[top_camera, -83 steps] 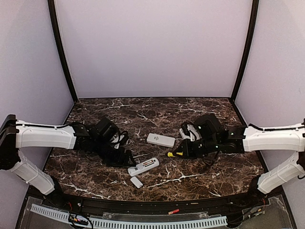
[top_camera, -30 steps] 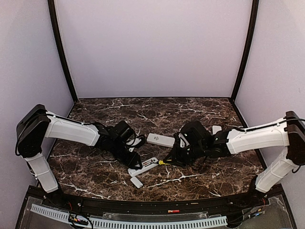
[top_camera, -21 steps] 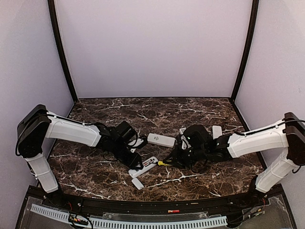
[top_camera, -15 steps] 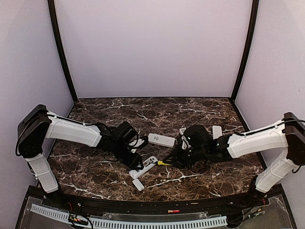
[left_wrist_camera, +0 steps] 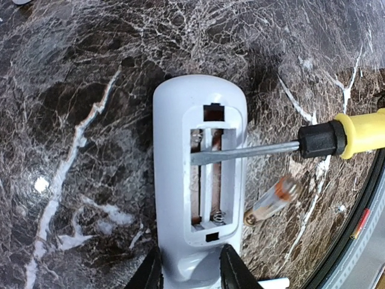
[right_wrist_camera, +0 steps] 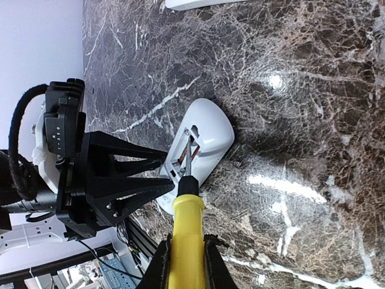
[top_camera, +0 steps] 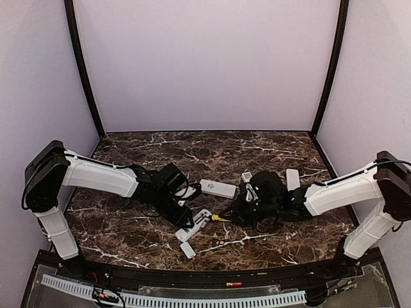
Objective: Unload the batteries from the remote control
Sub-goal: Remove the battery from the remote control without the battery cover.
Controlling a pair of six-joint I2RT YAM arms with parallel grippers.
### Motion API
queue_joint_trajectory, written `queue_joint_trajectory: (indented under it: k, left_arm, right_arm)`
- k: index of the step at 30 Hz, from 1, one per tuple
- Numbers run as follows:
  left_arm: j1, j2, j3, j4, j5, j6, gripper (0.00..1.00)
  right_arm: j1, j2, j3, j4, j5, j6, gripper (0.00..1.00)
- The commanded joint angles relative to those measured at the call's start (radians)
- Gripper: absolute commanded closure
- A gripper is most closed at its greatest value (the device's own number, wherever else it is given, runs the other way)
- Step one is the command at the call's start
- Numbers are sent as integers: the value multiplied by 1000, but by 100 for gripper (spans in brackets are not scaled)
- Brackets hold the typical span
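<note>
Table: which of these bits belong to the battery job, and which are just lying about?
In the job: open remote, gripped by the left gripper; screwdriver in the right gripper, blade across the battery bay; loose battery beside that remote.
Lying about: second remote; near white cover; far white cover.

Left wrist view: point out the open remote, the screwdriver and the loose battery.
open remote (left_wrist_camera: 170, 180), left wrist view, white casing.
screwdriver (left_wrist_camera: 319, 139), left wrist view, black collar.
loose battery (left_wrist_camera: 272, 200), left wrist view, mid-body.
</note>
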Motion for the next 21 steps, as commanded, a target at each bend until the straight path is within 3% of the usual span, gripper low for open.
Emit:
queue_joint_trajectory:
  k: [1,14,21]
  left_arm:
    - [-35,91,-31,-51,-37,6,69]
    - [-33,69,-19,-54,-57,-8,67]
    - [10,-21,80,-106,-10,-58,44]
  right_arm:
    - [-9,39,-2,110,39,3,100]
    - [-5,2,3,87,70,-39,100]
    - [-3,-187,52,-124,220,-216,100]
